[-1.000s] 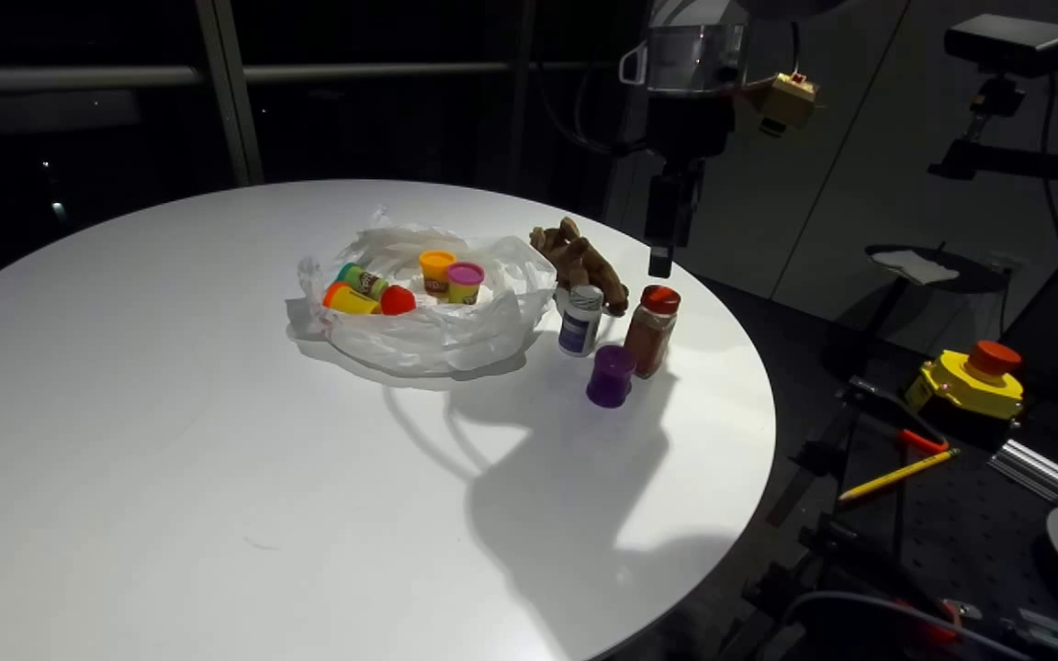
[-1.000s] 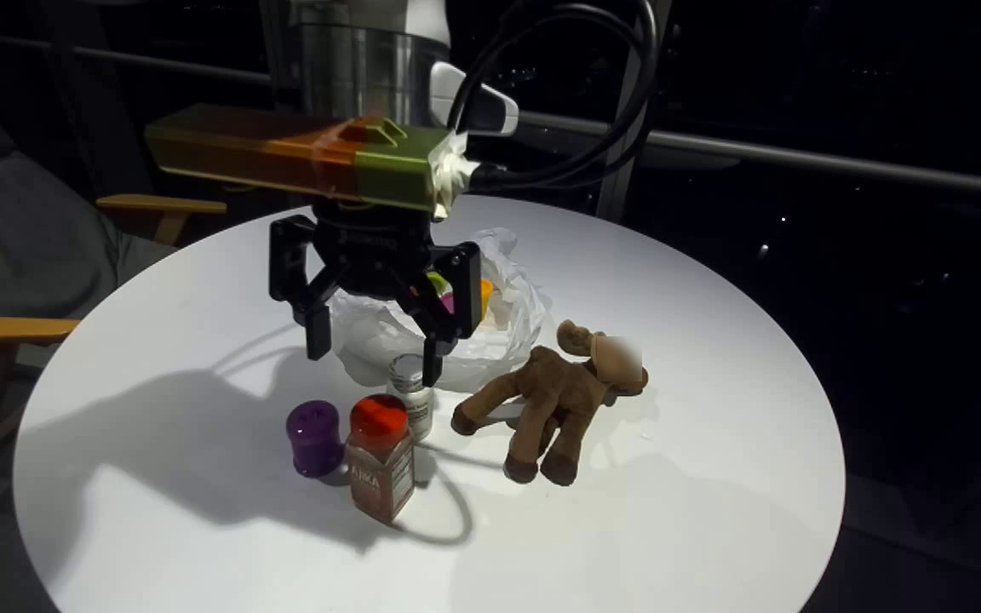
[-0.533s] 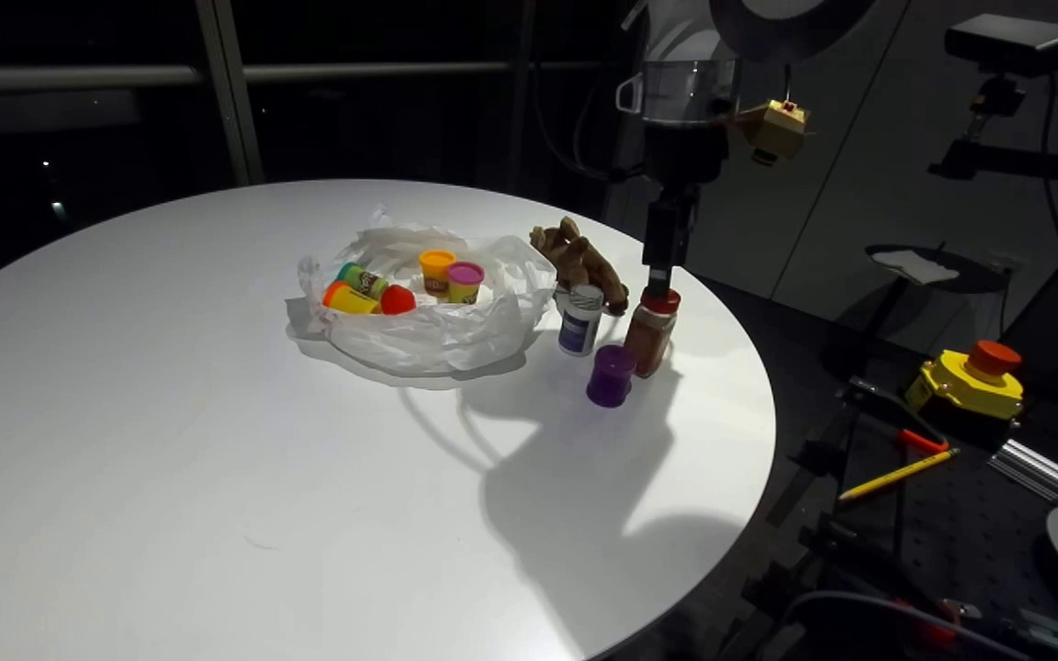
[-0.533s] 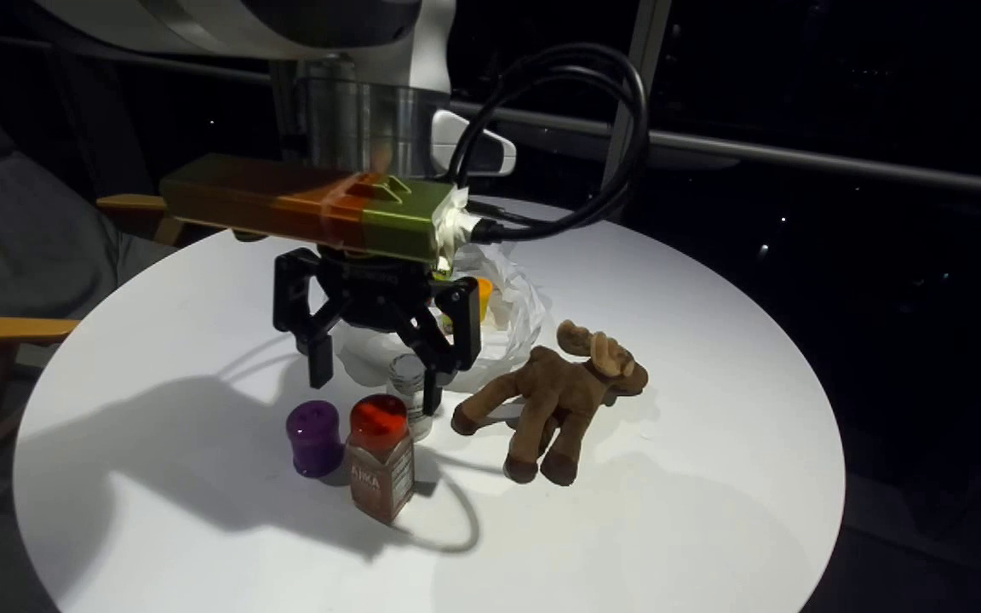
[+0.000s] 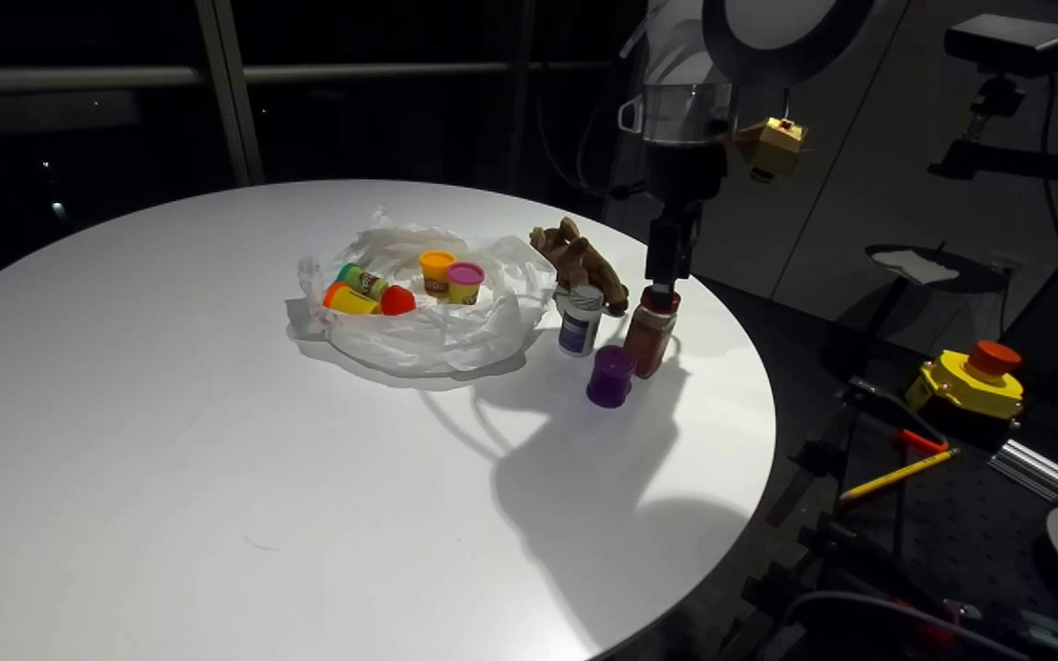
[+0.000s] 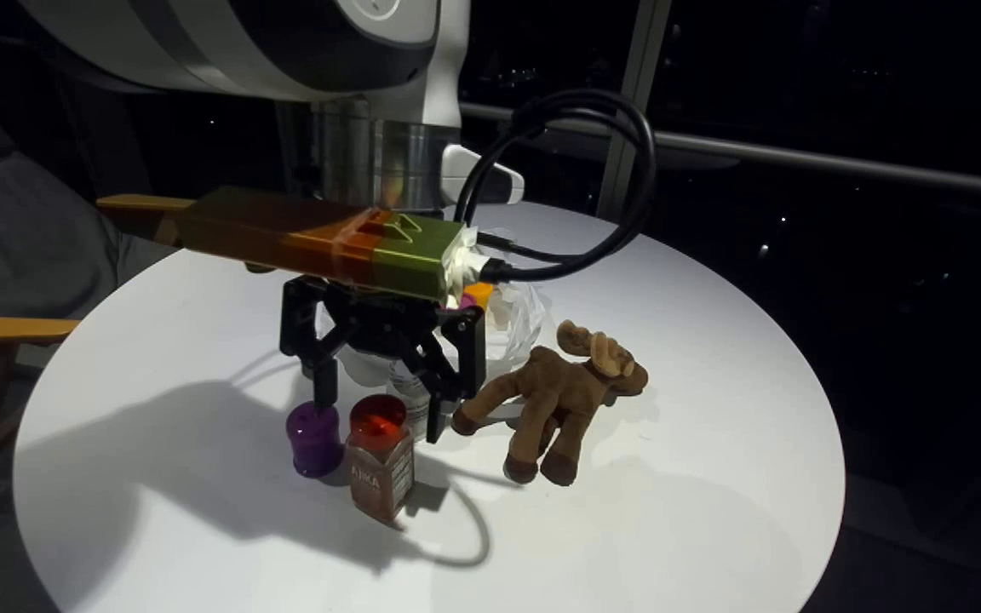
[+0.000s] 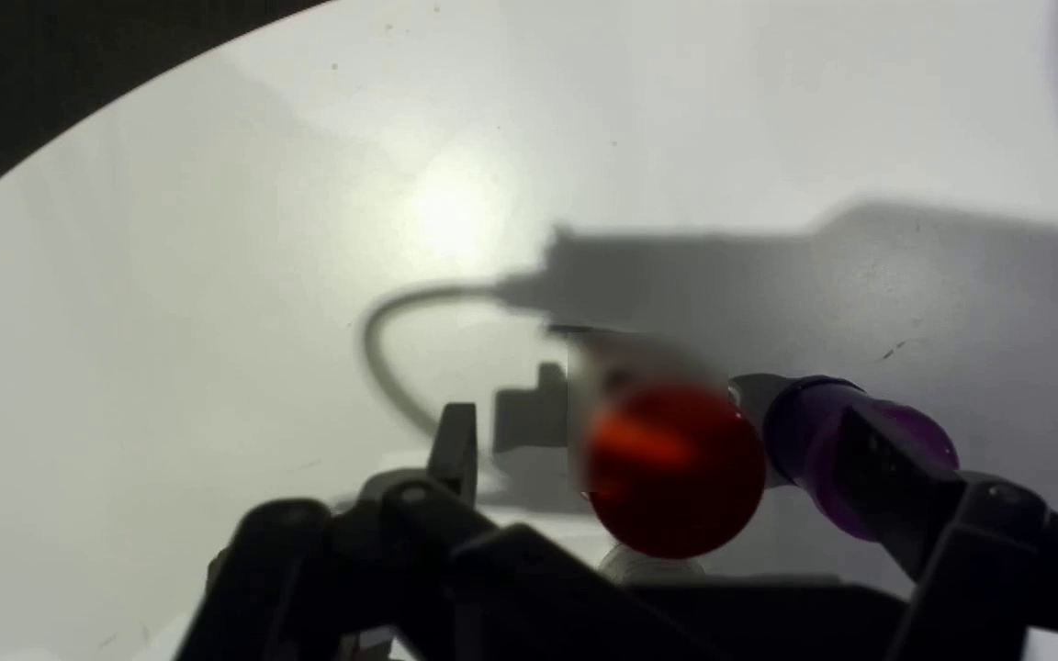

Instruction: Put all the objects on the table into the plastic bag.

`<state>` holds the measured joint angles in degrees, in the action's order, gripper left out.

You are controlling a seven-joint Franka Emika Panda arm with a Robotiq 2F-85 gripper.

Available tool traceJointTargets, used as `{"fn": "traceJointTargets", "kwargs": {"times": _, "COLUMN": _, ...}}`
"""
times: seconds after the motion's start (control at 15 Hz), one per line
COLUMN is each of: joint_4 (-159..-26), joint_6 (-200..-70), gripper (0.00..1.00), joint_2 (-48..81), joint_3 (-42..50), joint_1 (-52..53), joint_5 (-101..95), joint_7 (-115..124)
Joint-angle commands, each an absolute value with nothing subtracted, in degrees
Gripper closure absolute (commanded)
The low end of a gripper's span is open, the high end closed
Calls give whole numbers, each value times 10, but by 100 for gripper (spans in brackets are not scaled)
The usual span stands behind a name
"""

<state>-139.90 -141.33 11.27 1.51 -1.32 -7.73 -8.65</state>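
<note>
While the black jaws stand wide and hold nothing, a transparent, square-sided bottle [image 6: 381,470] with brown contents and a red cap stands upright below them, the cap framed between them in the wrist view. Just beside it, a glossy, waisted purple cup [image 6: 314,444] is partly hidden by one side of the jaws; contact cannot be told. The step in hand is judged to be the approach to this bottle; the next move calls for a descent clear of the cup, then closure. Nearby are an upright white bottle [image 5: 579,329] with a blue label and a brown plush moose [image 6: 560,387], lying. Farther off, the crumpled, translucent white plastic bag [image 5: 455,345] lies open around small bright tubs [image 5: 437,274] and a rounded red piece [image 5: 398,300]. The round, smooth white bench [image 5: 217,459] carries them all; beyond it are dark windows [image 5: 382,119] and a grey armchair [image 6: 22,230].
</note>
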Motion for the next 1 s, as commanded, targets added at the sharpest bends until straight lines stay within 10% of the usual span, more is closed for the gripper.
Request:
{"fn": "traceJointTargets", "kwargs": {"times": 0.0, "joint_4": -1388, "joint_6": -1424, "gripper": 0, "joint_2": 128, "joint_3": 15, "joint_1": -19, "joint_5": -76, "joint_7": -99}}
{"fn": "traceJointTargets", "kwargs": {"times": 0.53, "joint_4": -1379, "joint_6": -1431, "gripper": 73, "joint_2": 134, "joint_3": 11, "joint_1": -22, "joint_5": -65, "joint_7": -108}}
{"fn": "traceJointTargets", "kwargs": {"times": 0.93, "joint_4": -1372, "joint_6": -1373, "gripper": 76, "joint_2": 62, "joint_3": -1, "joint_1": -8, "joint_5": -29, "joint_7": -74}}
